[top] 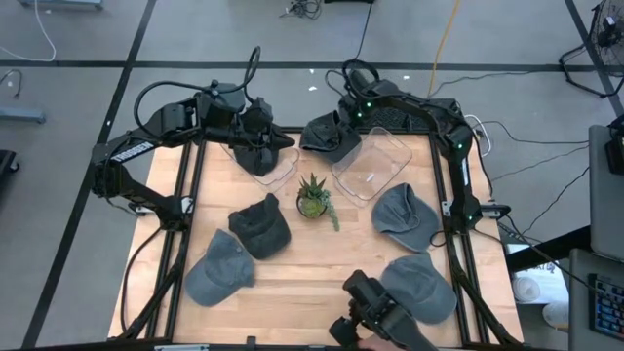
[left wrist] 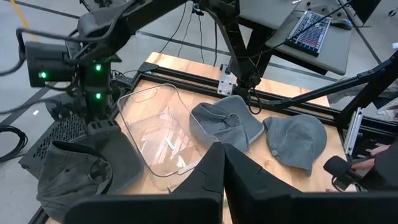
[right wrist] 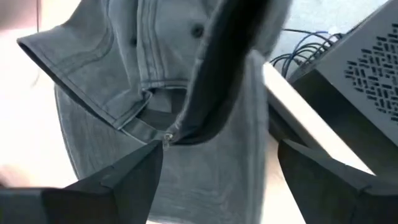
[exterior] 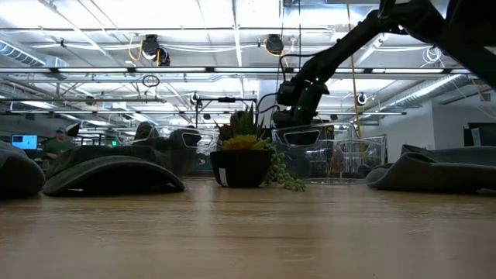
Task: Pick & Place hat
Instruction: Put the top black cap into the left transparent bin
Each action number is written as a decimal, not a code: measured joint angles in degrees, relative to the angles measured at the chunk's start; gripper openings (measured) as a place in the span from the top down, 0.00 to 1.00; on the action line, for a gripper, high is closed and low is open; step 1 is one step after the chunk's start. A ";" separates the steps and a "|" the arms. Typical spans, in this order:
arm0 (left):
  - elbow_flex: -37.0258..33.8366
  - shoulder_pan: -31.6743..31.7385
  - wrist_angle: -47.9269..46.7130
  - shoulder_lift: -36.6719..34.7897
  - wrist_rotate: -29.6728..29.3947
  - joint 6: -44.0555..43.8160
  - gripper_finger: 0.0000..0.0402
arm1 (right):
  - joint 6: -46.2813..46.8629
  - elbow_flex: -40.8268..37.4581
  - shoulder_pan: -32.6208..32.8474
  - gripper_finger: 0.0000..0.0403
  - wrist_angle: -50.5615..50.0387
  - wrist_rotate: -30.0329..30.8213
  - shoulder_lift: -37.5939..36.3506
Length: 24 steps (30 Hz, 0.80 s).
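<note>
Pale wooden table (top: 292, 283), succulent pot (top: 313, 201) central. Beyond pot, right gripper (top: 341, 132) closing on dark hat (top: 330, 138) beside clear bin (top: 372, 164); left gripper (top: 255, 132) near, fingers closed. Open workshop behind.

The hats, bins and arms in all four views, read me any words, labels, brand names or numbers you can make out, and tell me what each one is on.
No text can be read in any view.
Left arm: pale lettering along the link, too small to read.
White tag on the table frame: blurred.
Keyboard on the side desk: keys too small.
Monitor in the room: unreadable.
Hats, such as the one at the right hand, show no logo.
</note>
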 joint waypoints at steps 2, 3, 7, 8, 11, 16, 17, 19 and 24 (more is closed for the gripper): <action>0.00 0.00 0.02 0.00 0.00 0.00 1.00 | -0.57 0.00 0.05 0.24 0.10 -0.03 0.25; 0.00 0.00 0.02 0.00 0.00 -0.02 1.00 | -0.76 0.00 0.05 0.25 0.10 -0.03 0.26; 0.00 0.00 0.02 0.00 0.00 -0.02 1.00 | -2.05 0.00 -0.10 0.35 0.65 -0.05 0.20; 0.00 0.00 0.02 0.00 0.00 -0.02 1.00 | -2.35 0.00 -0.12 0.39 0.53 -0.05 0.22; 0.00 0.00 0.02 0.00 0.00 -0.02 1.00 | -2.49 0.00 -0.10 0.55 0.55 -0.07 0.20; 0.00 0.00 0.02 0.00 0.00 -0.02 1.00 | -3.41 -0.90 -0.10 0.84 2.50 0.02 0.15; 0.00 0.00 0.02 0.00 0.00 -0.02 1.00 | -3.59 -1.33 -0.10 0.90 2.79 0.16 0.15; 0.00 0.00 0.02 0.00 0.00 -0.02 1.00 | -3.49 -2.27 -0.10 0.97 2.99 1.44 0.15; 0.00 0.00 0.02 0.00 0.00 -0.02 1.00 | -3.41 -4.50 -0.18 0.99 3.02 3.93 -0.06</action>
